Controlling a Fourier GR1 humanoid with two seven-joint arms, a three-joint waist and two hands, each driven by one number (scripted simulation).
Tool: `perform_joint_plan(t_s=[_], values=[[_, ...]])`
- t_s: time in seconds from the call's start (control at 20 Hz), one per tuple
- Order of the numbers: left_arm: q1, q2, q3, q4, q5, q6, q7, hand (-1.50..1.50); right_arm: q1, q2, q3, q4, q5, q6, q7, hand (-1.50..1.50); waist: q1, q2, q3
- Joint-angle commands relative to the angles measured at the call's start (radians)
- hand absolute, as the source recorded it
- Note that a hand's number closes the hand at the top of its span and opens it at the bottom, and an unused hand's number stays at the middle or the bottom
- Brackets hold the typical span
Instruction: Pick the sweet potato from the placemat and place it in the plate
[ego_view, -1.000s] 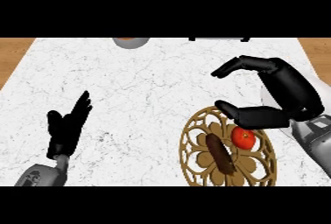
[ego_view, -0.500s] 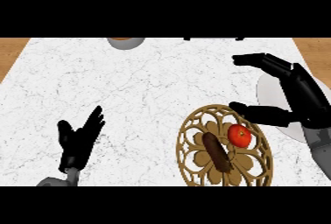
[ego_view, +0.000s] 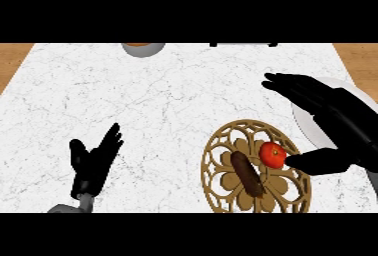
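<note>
Head view: my right hand (ego_view: 332, 117), fingers spread, has shifted right over the plate (ego_view: 304, 116); sweet potato (ego_view: 247, 173) unmoved on the placemat (ego_view: 221, 172).

Plate (ego_view: 306, 107) mostly behind right hand (ego_view: 332, 112); bowl (ego_view: 142, 48) cut off at top.

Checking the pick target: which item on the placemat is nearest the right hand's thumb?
The red tomato, round, lying beside the right hand thumb; the long brown sweet potato lies farther left.
</note>
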Motion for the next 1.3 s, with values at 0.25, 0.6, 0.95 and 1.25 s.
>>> perform_joint_plan(t_s=[0.25,0.6,0.95,1.25], values=[[0.031,-0.001,-0.010,-0.046,-0.014,-0.009,0.019,0.00,-0.096,0.042,0.206,-0.157,0.147,0.290,0.421,-1.50,0.011,0.003,0.001],[0.047,0.007,0.034,-0.066,-0.004,-0.044,0.016,0.00,-0.059,0.227,0.316,-0.117,0.309,0.393,0.564,-1.50,0.008,0.005,0.003],[0.031,-0.019,0.062,-0.009,-0.029,-0.050,0.003,0.00,0.026,0.349,0.380,0.002,0.501,0.397,0.591,-1.50,0.006,0.006,0.003],[0.036,0.013,0.094,-0.072,-0.025,-0.100,0.060,0.00,0.128,0.429,0.399,0.029,0.567,0.418,0.557,-1.50,0.004,0.005,0.003]])
